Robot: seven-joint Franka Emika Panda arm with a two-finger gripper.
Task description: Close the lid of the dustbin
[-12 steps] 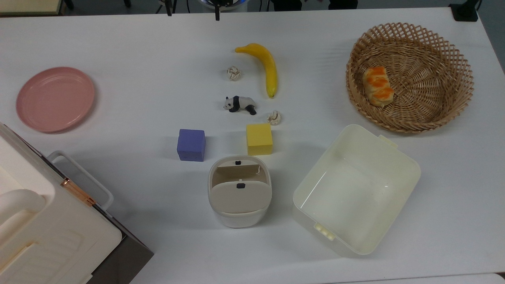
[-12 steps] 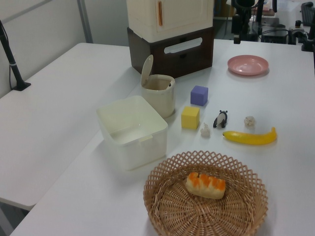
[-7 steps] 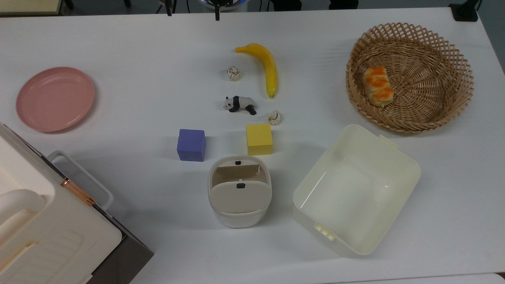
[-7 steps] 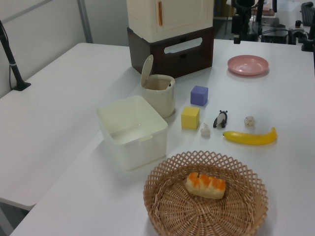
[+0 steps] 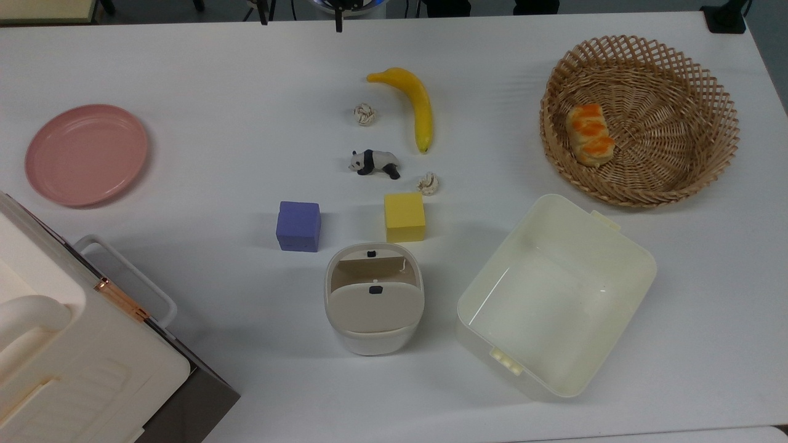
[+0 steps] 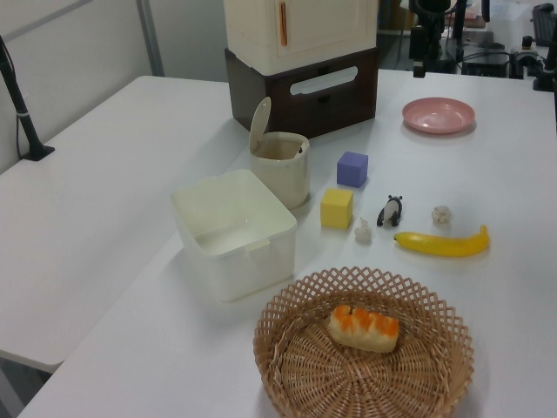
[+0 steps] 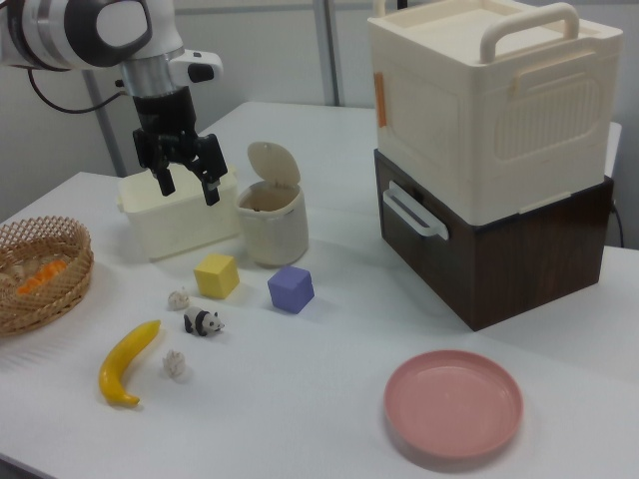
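The dustbin point(image 5: 373, 326) stands on the white bench point(image 5: 215, 80) with its lid point(image 5: 373, 304) raised, so the closing has not begun. In the left view the lid point(image 6: 259, 124) stands nearly upright on a hinge at the left view's left side of the rim, and the mouth of the dustbin point(image 6: 281, 170) is open. In the right view the lid point(image 7: 273, 165) rises behind the open mouth of the dustbin point(image 7: 272, 228), leaning slightly back.

The gripper point(image 7: 185, 180) hangs in the air to the right view's left of the dustbin, high over the robot's edge of the table, with its fingers spread wide and nothing between them. It touches neither the lid nor the dustbin; a clear gap lies between its fingers and the lid's edge.

A purple cube point(image 5: 298, 226) and a yellow cube point(image 5: 404, 217) sit just beyond the dustbin in the top view, near it but apart.

Judging from this, the whole task is left: the gripper has to reach the back of the raised lid, push it forward over the hinge and press it flat on the rim. The dustbin looks light, so a sideways push could slide or tip it instead of swinging the lid; a downward press from above the hinge side seems safer.
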